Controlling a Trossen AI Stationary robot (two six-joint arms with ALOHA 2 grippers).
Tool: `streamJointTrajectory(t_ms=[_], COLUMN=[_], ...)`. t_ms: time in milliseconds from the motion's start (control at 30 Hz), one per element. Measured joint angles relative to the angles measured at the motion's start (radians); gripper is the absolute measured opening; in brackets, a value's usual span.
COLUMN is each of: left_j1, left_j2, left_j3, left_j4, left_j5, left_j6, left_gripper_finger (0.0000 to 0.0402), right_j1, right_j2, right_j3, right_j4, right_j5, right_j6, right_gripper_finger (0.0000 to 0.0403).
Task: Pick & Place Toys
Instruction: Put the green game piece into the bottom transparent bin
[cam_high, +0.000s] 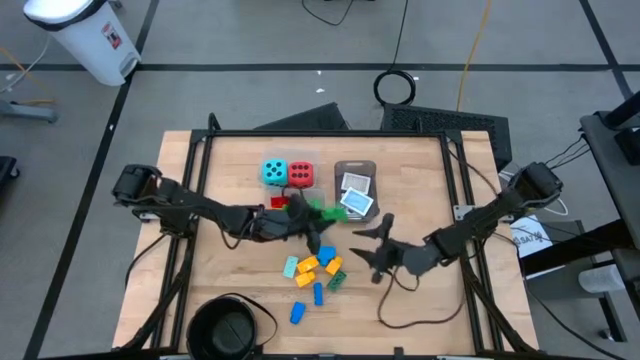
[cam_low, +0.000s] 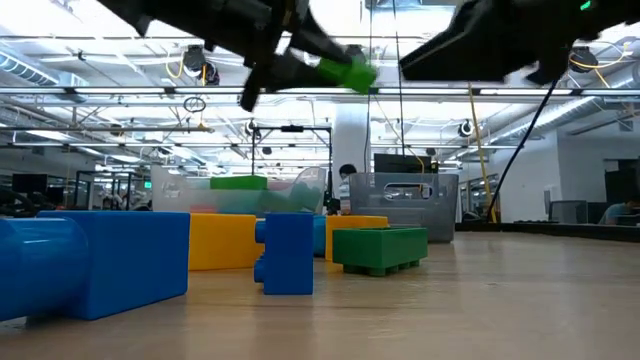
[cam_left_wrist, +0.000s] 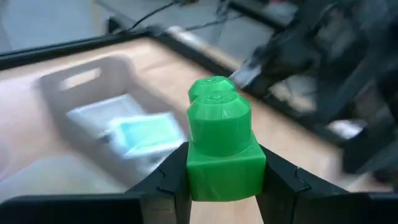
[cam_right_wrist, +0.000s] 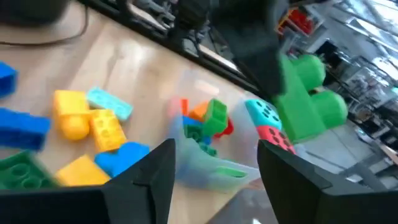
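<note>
While the left claw (cam_left_wrist: 219, 186) pinches a green brick (cam_left_wrist: 221, 146) aloft, the right claw (cam_right_wrist: 214, 168) — spread, empty — hovers over bare table beside scattered bricks (cam_high: 315, 272).

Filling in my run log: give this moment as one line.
left gripper: shut on green brick, lifted | right gripper: open, empty, above bare table beside loose bricks | table

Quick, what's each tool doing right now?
Left tool: closed on a green brick, lifted.
Right tool: open, holding nothing.
</note>
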Motion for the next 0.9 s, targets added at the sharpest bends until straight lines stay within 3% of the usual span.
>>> streamJointTrajectory(t_ms=[367, 700, 767, 900], left_j1=[-0.015, 0.007, 0.007, 0.006], left_j2=[-0.026, -0.026, -0.026, -0.026], left_j3=[-0.002, -0.002, -0.002, -0.002], left_j4=[-0.407, -0.522, -0.535, -0.56], left_j5=[-0.121, -0.084, -0.07, -0.062], left_j6=[-0.231, -0.338, -0.355, -0.362], left_gripper_finger=[0.0132, 0.0132, 0.0157, 0.0284], right_j1=[0.035, 0.032, 0.032, 0.024], right_j2=[-0.133, -0.129, -0.129, -0.129], right_j3=[0.002, 0.001, -0.005, -0.017], right_j4=[-0.098, -0.096, -0.09, -0.088], right_j5=[0.02, 0.02, 0.015, -0.033], right_j6=[0.103, 0.112, 0.122, 0.128], right_gripper_finger=[0.02, 0.0197, 0.0199, 0.0206])
